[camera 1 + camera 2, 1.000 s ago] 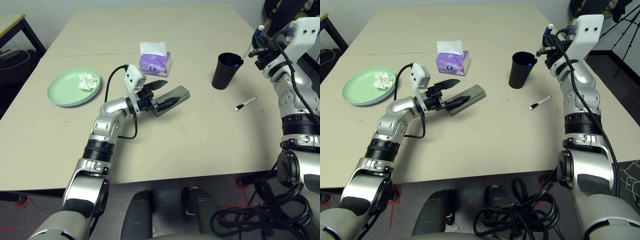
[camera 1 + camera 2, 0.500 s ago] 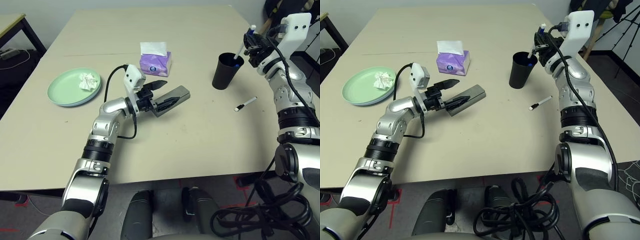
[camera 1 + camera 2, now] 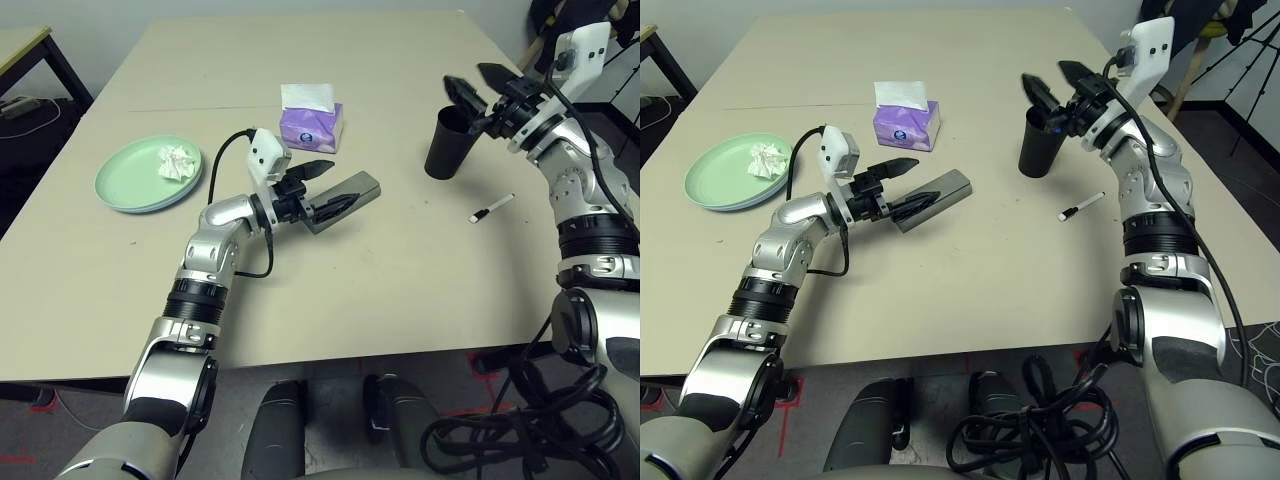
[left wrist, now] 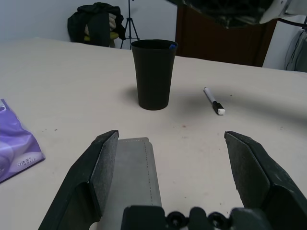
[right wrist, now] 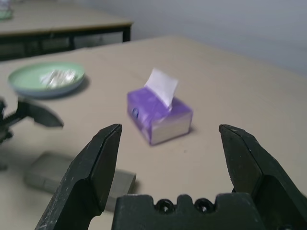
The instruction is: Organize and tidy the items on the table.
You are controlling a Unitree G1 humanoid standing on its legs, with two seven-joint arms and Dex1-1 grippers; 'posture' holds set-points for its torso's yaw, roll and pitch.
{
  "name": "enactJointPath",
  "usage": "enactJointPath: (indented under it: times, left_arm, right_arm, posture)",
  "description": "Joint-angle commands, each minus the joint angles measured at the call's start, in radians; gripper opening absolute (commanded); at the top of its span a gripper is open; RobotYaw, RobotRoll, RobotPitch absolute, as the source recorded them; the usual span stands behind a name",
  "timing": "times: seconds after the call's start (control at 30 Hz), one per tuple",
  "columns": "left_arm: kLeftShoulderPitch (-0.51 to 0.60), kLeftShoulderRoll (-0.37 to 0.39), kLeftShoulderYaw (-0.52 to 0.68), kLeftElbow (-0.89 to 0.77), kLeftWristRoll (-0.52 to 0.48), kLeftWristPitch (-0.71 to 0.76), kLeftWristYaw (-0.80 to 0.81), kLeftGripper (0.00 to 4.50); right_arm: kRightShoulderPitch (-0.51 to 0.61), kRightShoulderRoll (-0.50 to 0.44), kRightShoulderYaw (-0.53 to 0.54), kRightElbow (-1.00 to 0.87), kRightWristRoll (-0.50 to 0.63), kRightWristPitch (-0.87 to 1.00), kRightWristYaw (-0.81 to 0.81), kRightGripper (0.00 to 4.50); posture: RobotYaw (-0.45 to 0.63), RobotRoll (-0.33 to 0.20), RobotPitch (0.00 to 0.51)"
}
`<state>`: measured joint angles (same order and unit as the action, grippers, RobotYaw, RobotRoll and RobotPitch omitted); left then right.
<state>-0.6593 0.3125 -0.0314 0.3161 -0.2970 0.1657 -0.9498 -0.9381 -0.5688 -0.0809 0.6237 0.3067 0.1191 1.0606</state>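
While your right gripper [image 3: 1060, 88] hangs in the air just above the black cup [image 3: 1038, 142], its two fingers stand wide apart and hold nothing. The cup is upright on the right part of the table [image 3: 400, 270], and something small and blue shows inside its rim. Near the cup, on the side closer to you, one thin white pen [image 3: 490, 208] with a black tip lies flat on the table top.

Your left gripper [image 3: 325, 185] is low over the middle of the table, pointing toward the cup, and its fingers are also spread wide. One finger lies over the grey glasses case [image 3: 355, 192], which rests on the table; the other finger is up in the air beside it. You can see in the left wrist view that the case is not clamped between them.

Behind the case stands the purple tissue box [image 3: 310, 124] with a white tissue sticking up. On the left part of the table you find the pale green plate [image 3: 125, 182], and a crumpled white tissue [image 3: 176, 163] lies on it.
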Motion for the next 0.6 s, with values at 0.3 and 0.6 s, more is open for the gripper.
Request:
enactJointPath:
  times: [0.3,0.6]
  left_arm:
    - [0.118,0.012,-0.003,-0.173,-0.019,0.074,0.039,4.5]
    - [0.121,0.041,0.002,-0.237,-0.037,0.137,0.04,4.5]
  right_arm:
    - [-0.099,-0.162,0.241,0.203,-0.238,-0.327,0.446,4.46]
    - [-0.241,-0.227,0.338,0.401,-0.401,-0.647,0.551,4.46]
  posture:
    - [0.11,0.0,0.201]
    - [0.09,0.0,0.268]
